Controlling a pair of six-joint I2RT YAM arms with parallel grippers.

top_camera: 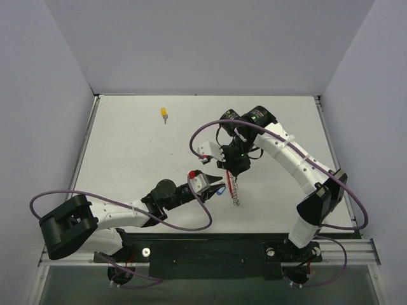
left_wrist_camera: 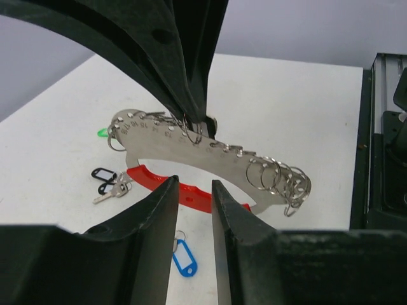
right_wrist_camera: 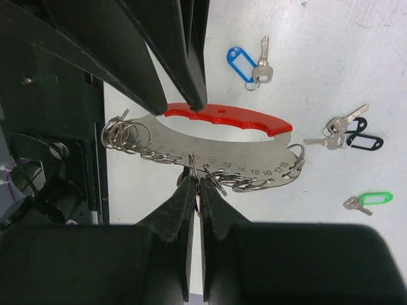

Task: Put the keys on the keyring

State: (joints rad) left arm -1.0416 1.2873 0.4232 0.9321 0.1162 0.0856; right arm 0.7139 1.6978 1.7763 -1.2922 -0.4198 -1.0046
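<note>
Keyring (left_wrist_camera: 191, 149) first: a curved silver steel plate stamped with numbers, backed by a red plastic grip (right_wrist_camera: 222, 117) and fringed with small silver split rings (right_wrist_camera: 124, 135). It was held up off the white table (top_camera: 127, 159), near the table's middle in the top view, between the two tools. The right gripper (right_wrist_camera: 196, 184) was clenched on one split ring at the plate's 6 o'clock edge, as its own camera saw it. The left gripper (left_wrist_camera: 194, 184) was nearing the red grip from 11 o'clock in that same view. Its fingers stood slightly apart just short of the red arc, not yet pinching it.

No key hung on any ring that showed; each visible one was bare. I judged the task barely begun: the holder was up and one ring was gripped, ready for threading.

In the right wrist view, three lots lay loose on the table. A bunch of silver keys with two black plastic tags (right_wrist_camera: 348, 130) lay at 3 o'clock from the keyring. A silver key with a blue plastic tag (right_wrist_camera: 245, 65) lay at 1 o'clock, and a smaller silver key with a green plastic tag (right_wrist_camera: 375, 199) at 4 o'clock. The yellow-tagged silver key (top_camera: 164, 113), a speck in the top view, lay well apart toward 10 o'clock. All of these were left to be picked up and threaded.
</note>
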